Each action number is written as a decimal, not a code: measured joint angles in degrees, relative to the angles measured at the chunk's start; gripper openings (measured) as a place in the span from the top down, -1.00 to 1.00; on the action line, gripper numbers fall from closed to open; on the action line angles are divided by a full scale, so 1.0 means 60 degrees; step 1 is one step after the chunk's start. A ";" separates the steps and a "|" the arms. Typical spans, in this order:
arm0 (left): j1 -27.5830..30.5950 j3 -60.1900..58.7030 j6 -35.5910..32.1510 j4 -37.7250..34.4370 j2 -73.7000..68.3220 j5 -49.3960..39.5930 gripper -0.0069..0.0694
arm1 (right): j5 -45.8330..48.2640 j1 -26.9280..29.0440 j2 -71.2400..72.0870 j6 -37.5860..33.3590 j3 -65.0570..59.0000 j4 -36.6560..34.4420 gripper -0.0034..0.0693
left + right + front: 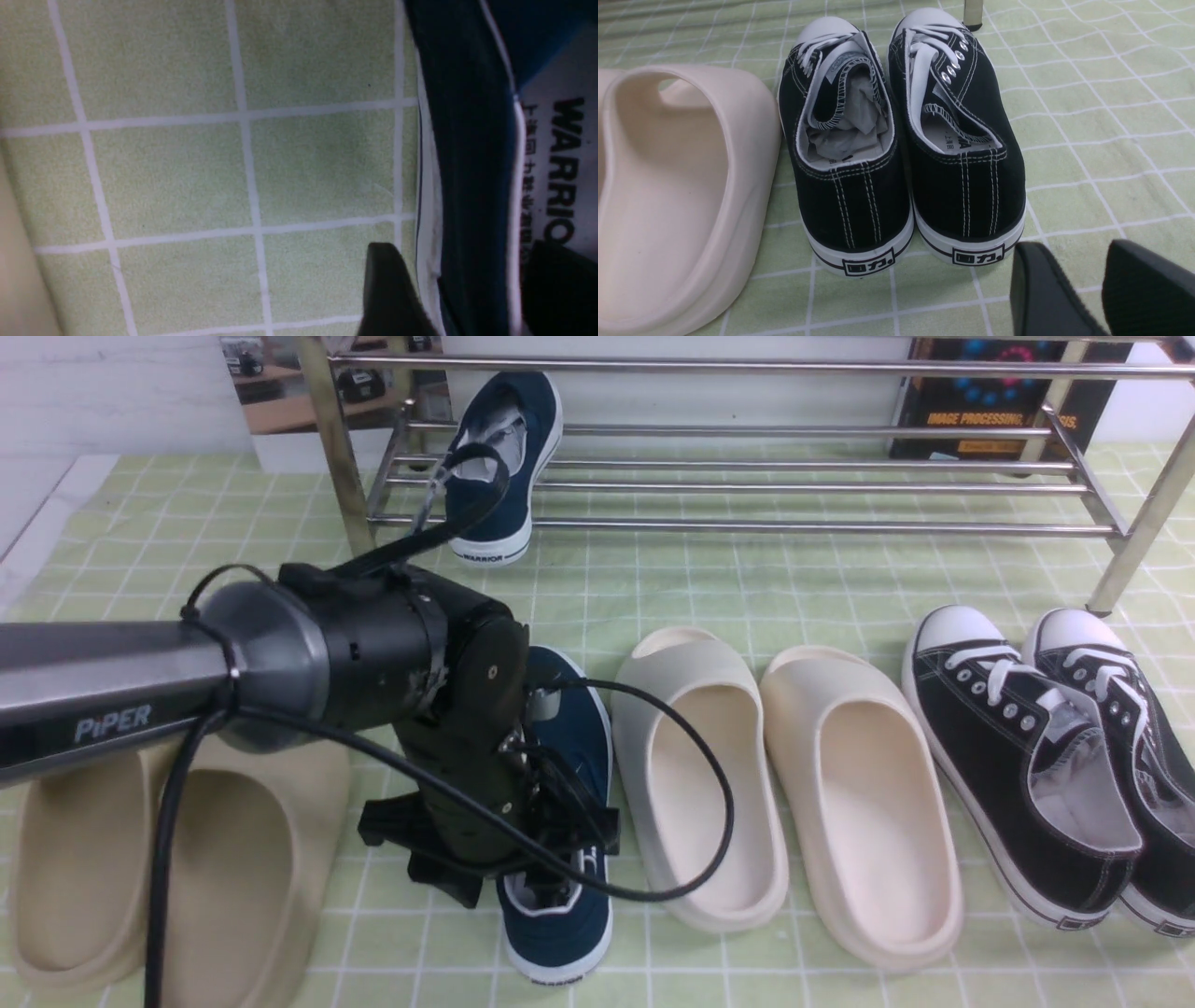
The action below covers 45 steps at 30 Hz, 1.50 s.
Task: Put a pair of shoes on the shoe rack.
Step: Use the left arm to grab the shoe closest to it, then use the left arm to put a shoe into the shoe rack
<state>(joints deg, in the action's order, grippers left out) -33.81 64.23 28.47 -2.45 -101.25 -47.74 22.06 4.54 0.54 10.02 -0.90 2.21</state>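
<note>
So, rack slip-on: one navy, tilted toe-up on the shoe rack, left end.
Table slip-on: one navy, flat on the table between beige and cream slides.
Left gripper: jaws spread, straddling the table slip-on's side wall, one side inside the shoe.
Right gripper: jaws a bit apart, nothing held, just behind the sneakers' heels.
Cream slides: two.
Beige slides: two, under the left arm.
Black sneakers: two, far right.

Navy slip-on on chrome rack, mate in front
</note>
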 joint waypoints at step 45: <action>0.2195 0.8677 -0.2165 -0.2563 -0.3100 -0.0762 0.80 | 0.0000 0.0000 0.0000 0.0000 0.0000 0.0000 0.25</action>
<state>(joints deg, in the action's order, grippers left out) -20.64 116.29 15.48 -17.83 -119.85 -52.31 22.06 4.54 0.54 10.02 -0.90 2.21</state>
